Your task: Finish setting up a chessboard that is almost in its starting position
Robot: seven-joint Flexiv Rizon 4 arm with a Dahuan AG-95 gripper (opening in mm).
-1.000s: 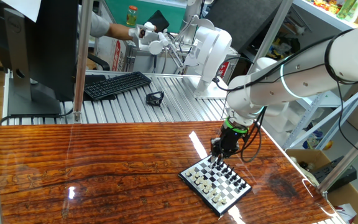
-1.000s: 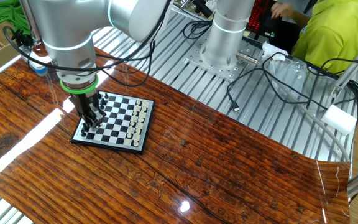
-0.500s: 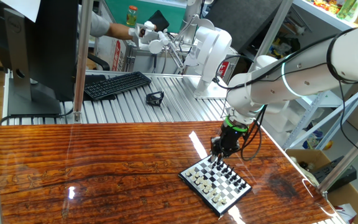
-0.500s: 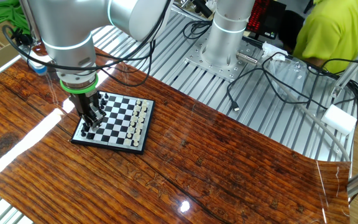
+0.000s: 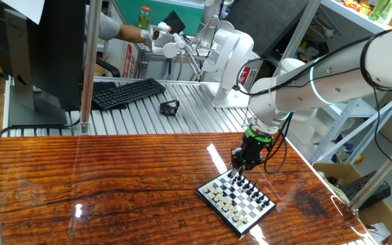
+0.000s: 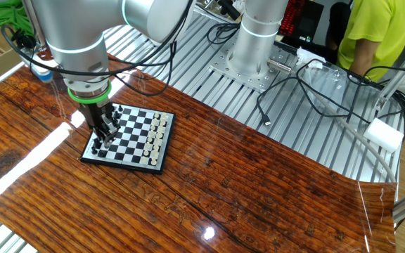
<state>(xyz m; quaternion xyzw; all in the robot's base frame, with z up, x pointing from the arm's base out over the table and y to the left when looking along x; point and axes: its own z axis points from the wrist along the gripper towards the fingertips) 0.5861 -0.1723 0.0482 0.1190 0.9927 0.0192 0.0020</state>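
The chessboard (image 5: 220,212) lies on the wooden table near its right end, with white pieces along its near-left side and black pieces along its far-right side. In the other fixed view the chessboard (image 6: 121,164) has black pieces on the left and white on the right. My gripper (image 5: 238,165) points straight down just above the black pieces at the board's far corner. It also shows in the other fixed view (image 6: 105,135), over the board's left columns. Its fingers stand close together. I cannot see whether a piece is between them.
A black keyboard (image 5: 128,92), a monitor (image 5: 46,47) and a small black object (image 5: 169,107) sit on the metal bench behind the table. A second white robot base (image 5: 226,61) stands there. Cables (image 6: 294,91) and a person in yellow (image 6: 371,35) are behind.
My gripper has risen slightly above the black pieces. The board has not moved. The person in yellow has shifted away behind the bench.
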